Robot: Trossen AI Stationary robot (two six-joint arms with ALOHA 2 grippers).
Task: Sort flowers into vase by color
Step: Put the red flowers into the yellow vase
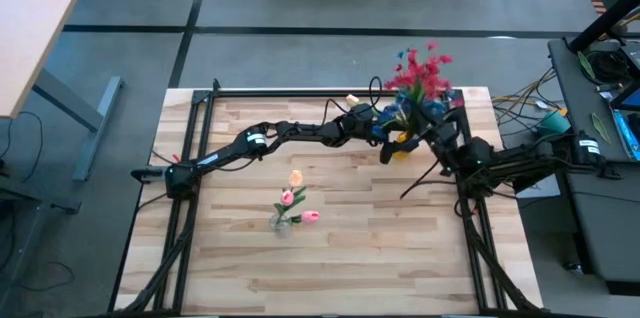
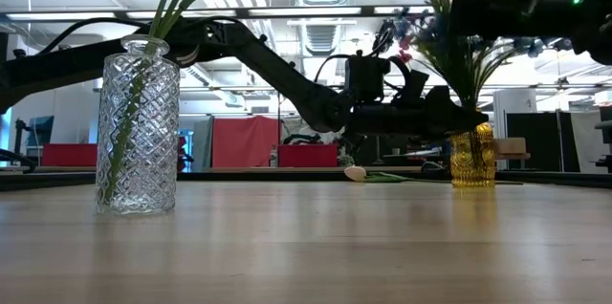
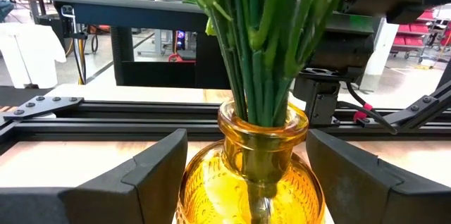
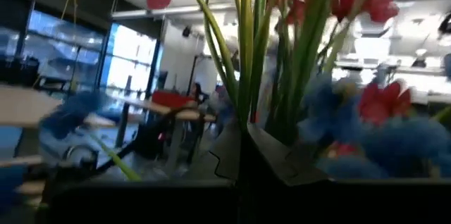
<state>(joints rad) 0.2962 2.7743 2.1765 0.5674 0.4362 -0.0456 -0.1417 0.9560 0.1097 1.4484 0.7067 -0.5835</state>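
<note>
Trouble is looming as the left gripper is gripping the amber vase, risking tipping it, while the right gripper is sitting shut among the flowers.

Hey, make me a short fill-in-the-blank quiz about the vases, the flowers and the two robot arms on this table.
1. The left gripper has its fingers closed on the ____ vase.
2. The pink and peach tulip buds stand in the ____ glass vase.
3. The right gripper's fingers are ____ on a stem among the red and blue flowers.

Missing words: yellow; clear; shut
</note>
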